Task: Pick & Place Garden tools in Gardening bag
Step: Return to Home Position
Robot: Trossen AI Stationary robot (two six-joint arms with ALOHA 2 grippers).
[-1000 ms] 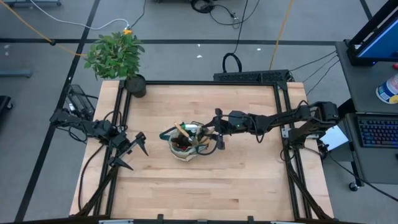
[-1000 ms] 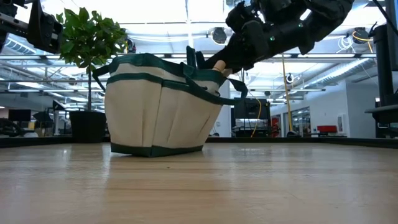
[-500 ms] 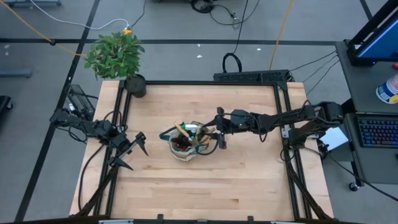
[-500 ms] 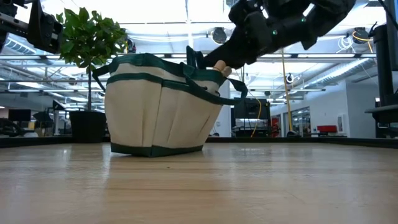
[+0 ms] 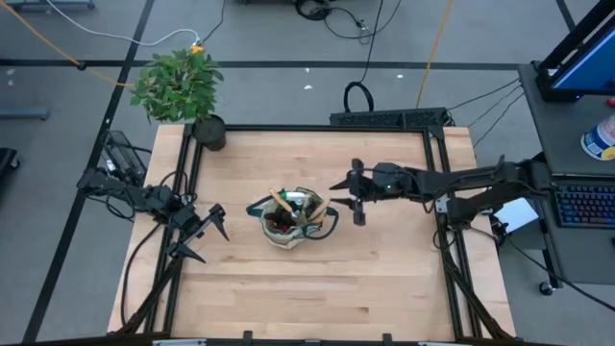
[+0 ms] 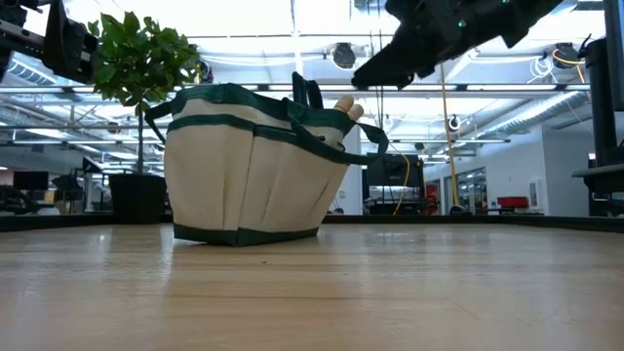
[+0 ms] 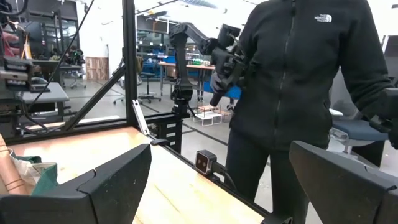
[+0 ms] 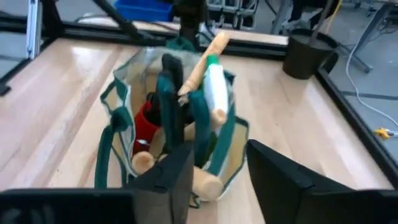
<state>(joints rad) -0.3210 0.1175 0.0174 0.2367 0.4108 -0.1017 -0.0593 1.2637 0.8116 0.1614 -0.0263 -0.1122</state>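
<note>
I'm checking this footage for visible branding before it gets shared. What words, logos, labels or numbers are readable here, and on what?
"THE NORTH FACE": small white logo on the chest of the person's black jacket, left wrist view.
gardening bag: no print visible on it.
container on the side desk, high view: label too small to read.
Nothing else is legible.

**Two slim arms, black all over**

My left arm and right arm are thin, jointed and matte black. Black cables trail near the left one's base. On the left gripper the fingers are broad, flat black wedges with bevelled edges. On the right gripper they look alike.
</note>
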